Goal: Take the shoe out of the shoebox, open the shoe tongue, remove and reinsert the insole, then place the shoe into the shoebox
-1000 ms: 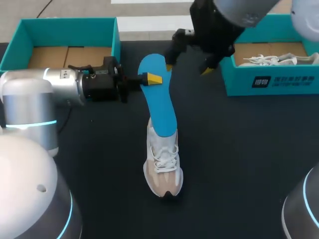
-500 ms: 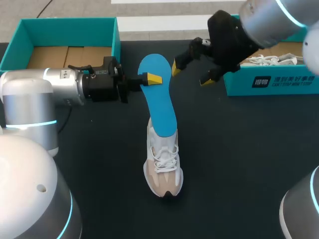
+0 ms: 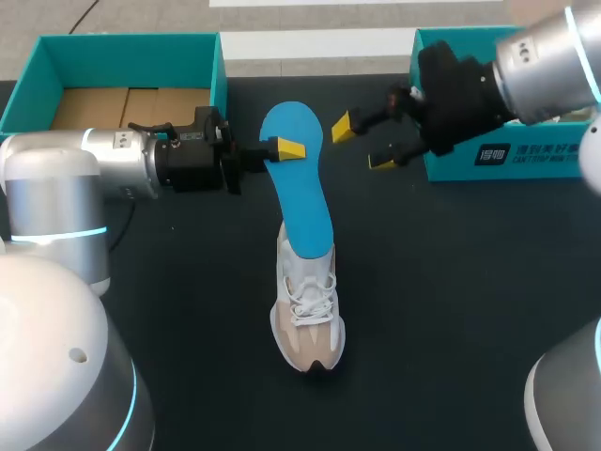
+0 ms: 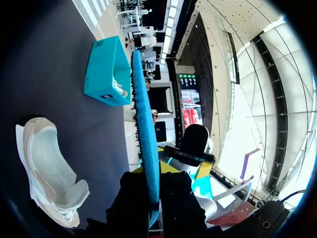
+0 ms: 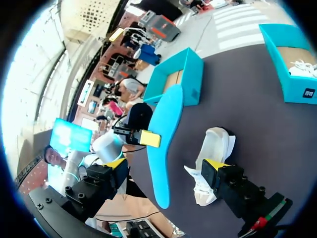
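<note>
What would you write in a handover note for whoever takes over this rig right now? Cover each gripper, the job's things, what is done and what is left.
Left gripper: fingers shut on the blue insole, held up off the table.
Right gripper: open, empty, beside the insole's far end.
White shoe: on the table, nearer the robot than the left shoebox and the right shoebox.
Done: shoe out of the box, insole out.
Left: reinsert the insole, then place the shoe into the shoebox.
</note>
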